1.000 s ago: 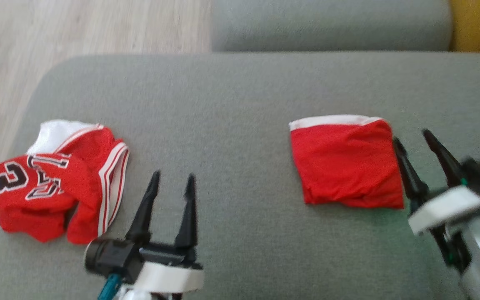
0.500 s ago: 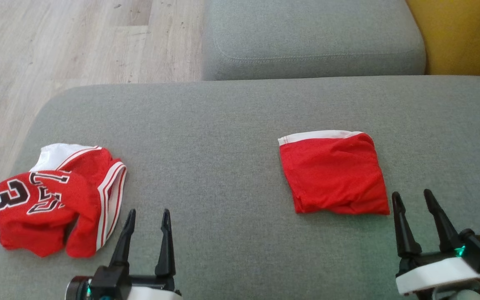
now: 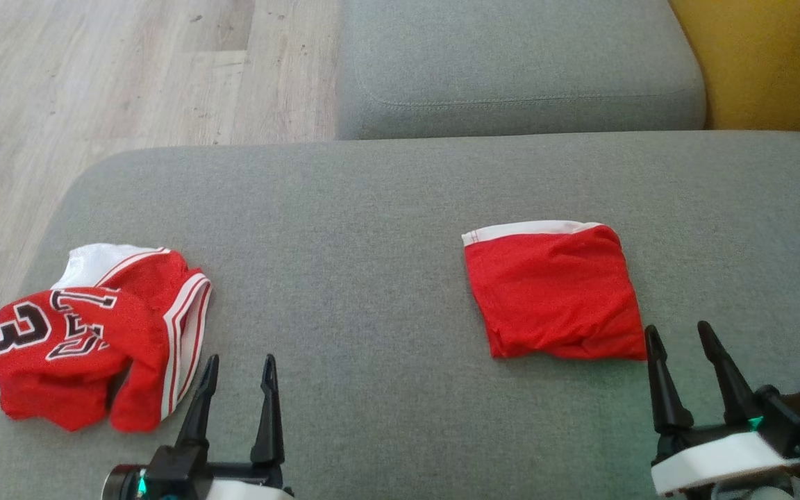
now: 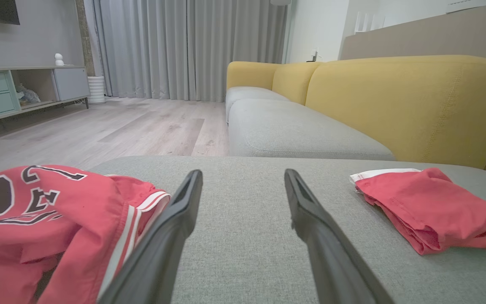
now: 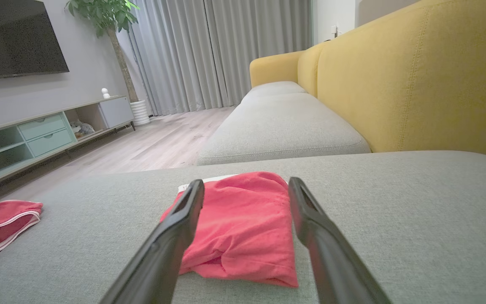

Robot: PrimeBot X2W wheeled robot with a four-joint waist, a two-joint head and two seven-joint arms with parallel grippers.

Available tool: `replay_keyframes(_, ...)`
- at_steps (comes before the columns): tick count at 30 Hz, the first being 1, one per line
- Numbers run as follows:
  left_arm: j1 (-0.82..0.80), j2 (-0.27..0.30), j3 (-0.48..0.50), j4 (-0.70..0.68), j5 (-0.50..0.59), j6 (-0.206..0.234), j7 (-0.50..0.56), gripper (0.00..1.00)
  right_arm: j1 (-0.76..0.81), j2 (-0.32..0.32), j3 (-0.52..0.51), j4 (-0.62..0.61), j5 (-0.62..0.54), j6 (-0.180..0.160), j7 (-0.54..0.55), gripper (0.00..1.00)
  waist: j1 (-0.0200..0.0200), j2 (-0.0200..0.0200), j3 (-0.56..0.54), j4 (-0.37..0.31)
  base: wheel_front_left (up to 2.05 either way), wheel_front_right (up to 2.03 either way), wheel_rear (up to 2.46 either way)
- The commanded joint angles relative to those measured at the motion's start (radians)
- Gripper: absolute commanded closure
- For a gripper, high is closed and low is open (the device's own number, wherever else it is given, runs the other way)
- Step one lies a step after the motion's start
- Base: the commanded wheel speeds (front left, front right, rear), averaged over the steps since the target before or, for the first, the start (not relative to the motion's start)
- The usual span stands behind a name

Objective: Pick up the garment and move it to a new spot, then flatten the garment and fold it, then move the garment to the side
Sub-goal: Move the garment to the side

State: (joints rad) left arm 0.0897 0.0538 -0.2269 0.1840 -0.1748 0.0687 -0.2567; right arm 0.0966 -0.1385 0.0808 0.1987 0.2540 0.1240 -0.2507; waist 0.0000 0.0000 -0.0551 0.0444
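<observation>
Crumpled red jersey (image 3: 94, 337) lies at left edge of grey sofa cushion (image 3: 372, 208). Left gripper (image 3: 241, 360) just right of it, fingers spread, empty. Folded red garment (image 3: 553, 292) lies flat right of centre. Right gripper (image 3: 677, 328) by its near-right corner, spread, empty.

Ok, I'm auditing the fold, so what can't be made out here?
Folded red garment: inner layers under its top layer, every view.
Crumpled jersey: lettering partly folded under, head view; cut by left edge, left wrist view.
Left tool: wrist cut off below, head view.
</observation>
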Motion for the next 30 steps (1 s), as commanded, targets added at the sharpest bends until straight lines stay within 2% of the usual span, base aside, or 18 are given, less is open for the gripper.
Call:
replay_keyframes(1,-0.027,-0.004,0.037,-0.03,0.011,-0.005,-0.005,0.0,-0.013,-0.005,0.009,-0.024,0.002,0.007,-0.011,0.0,0.0,0.0,0.0,0.0,0.0,0.0,0.0)
replay_keyframes(9,-0.034,-0.004,0.026,-0.069,0.018,0.005,-0.005,0.0,-0.026,-0.015,0.005,0.005,0.004,0.007,-0.011,0.0,0.0,0.0,0.027,0.0,0.0,0.0,0.0)
replay_keyframes(14,-0.053,-0.004,0.028,-0.084,0.016,0.001,-0.005,0.0,-0.144,-0.049,0.035,0.111,-0.003,0.007,-0.011,0.0,0.0,0.0,0.105,-0.021,0.0,0.0,0.0)
replay_keyframes(22,-0.152,-0.004,0.022,-0.089,0.024,-0.013,-0.005,0.0,-0.466,-0.118,0.146,0.433,0.102,0.007,0.013,0.0,0.0,0.0,0.244,-0.015,0.0,0.0,0.0)
replay_keyframes(26,-0.184,-0.004,0.0,-0.088,0.016,-0.01,-0.005,0.0,-0.569,-0.114,0.187,0.598,0.159,0.007,0.066,0.0,0.0,0.0,0.276,-0.001,0.0,0.0,0.0)
replay_keyframes(27,-0.19,-0.004,-0.006,-0.087,0.014,-0.009,-0.005,0.0,-0.586,-0.106,0.196,0.634,0.178,0.007,0.081,0.03,0.0,0.0,0.28,0.003,0.0,0.0,0.0)
replay_keyframes(29,-0.199,-0.004,-0.013,-0.087,0.012,-0.006,-0.005,0.0,-0.608,-0.09,0.233,0.676,0.218,0.007,0.098,1.0,0.0,0.0,0.287,0.008,0.0,0.0,0.0)
replay_keyframes(30,-0.202,-0.004,-0.014,-0.089,0.011,-0.005,-0.005,0.0,-0.615,-0.086,0.25,0.682,0.241,0.007,0.094,1.0,0.0,0.0,0.29,0.009,0.0,0.0,0.0)
